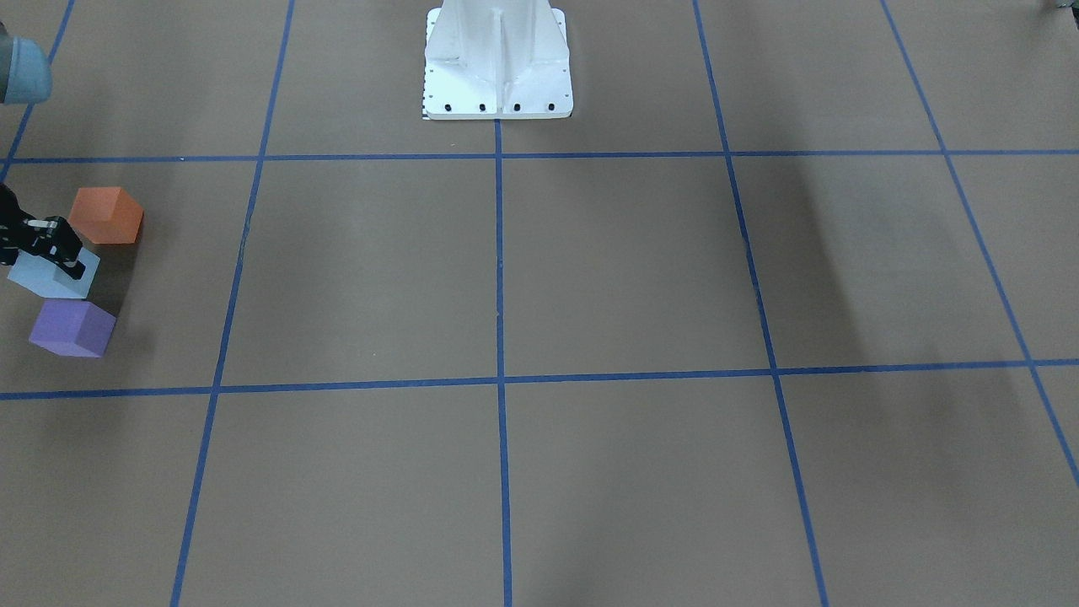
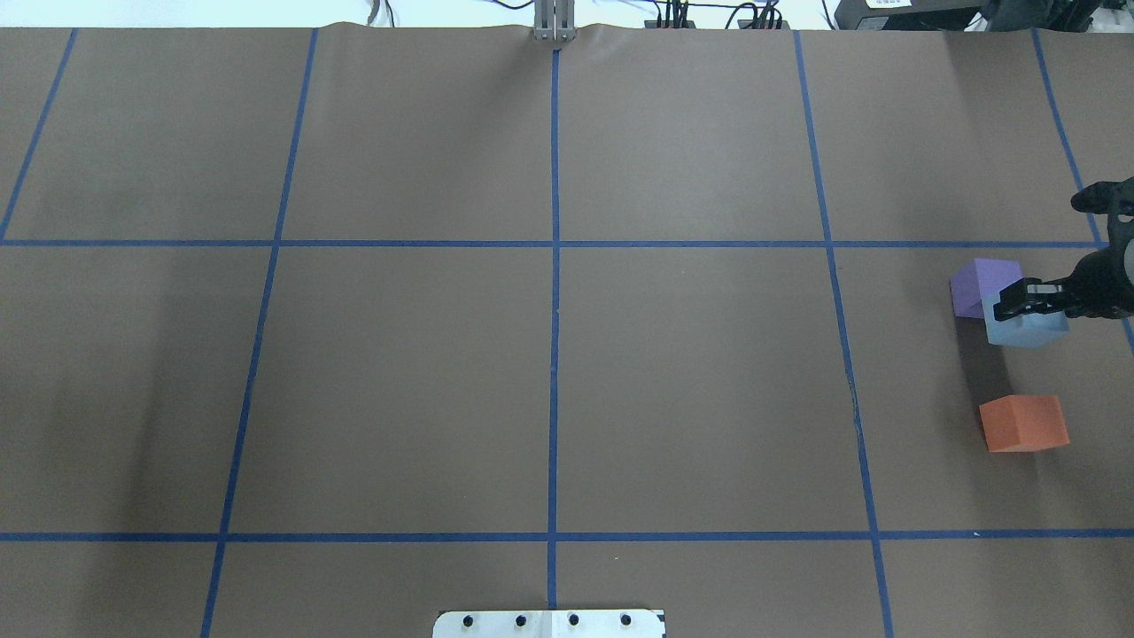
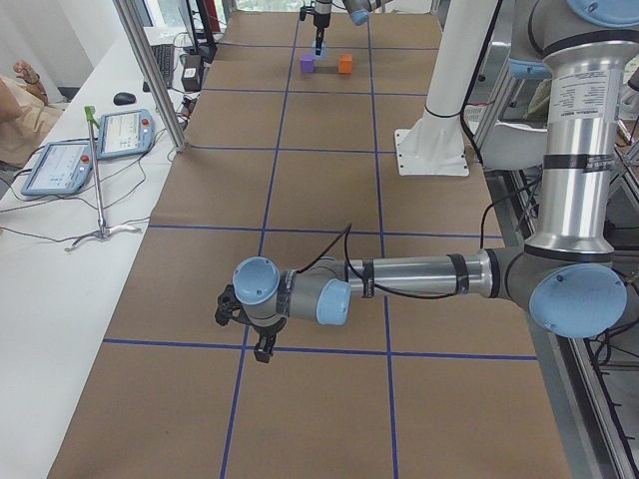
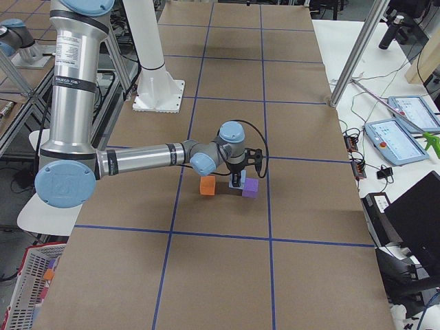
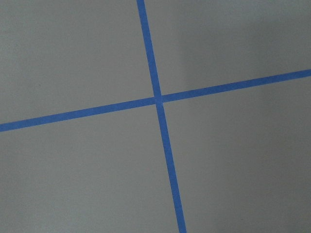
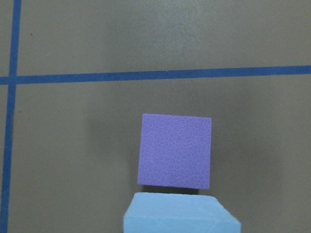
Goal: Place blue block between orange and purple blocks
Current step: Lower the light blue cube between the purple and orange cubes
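The blue block [image 1: 49,276] is in my right gripper [image 1: 69,260], which is shut on its top; it hangs just above the table between the orange block [image 1: 105,215] and the purple block [image 1: 72,329]. From overhead the blue block [image 2: 1028,330] overlaps the purple block [image 2: 979,283], with the orange block [image 2: 1023,424] nearer me. The right wrist view shows the purple block [image 6: 175,150] beyond the blue block [image 6: 180,213]. My left gripper [image 3: 262,349] hovers over bare table far from the blocks; I cannot tell whether it is open.
The brown table carries a grid of blue tape lines [image 2: 555,266]. The white robot base [image 1: 497,67] stands at the table's middle edge. The blocks lie close to the table's right end. Tablets and cables sit on a side bench [image 3: 90,150].
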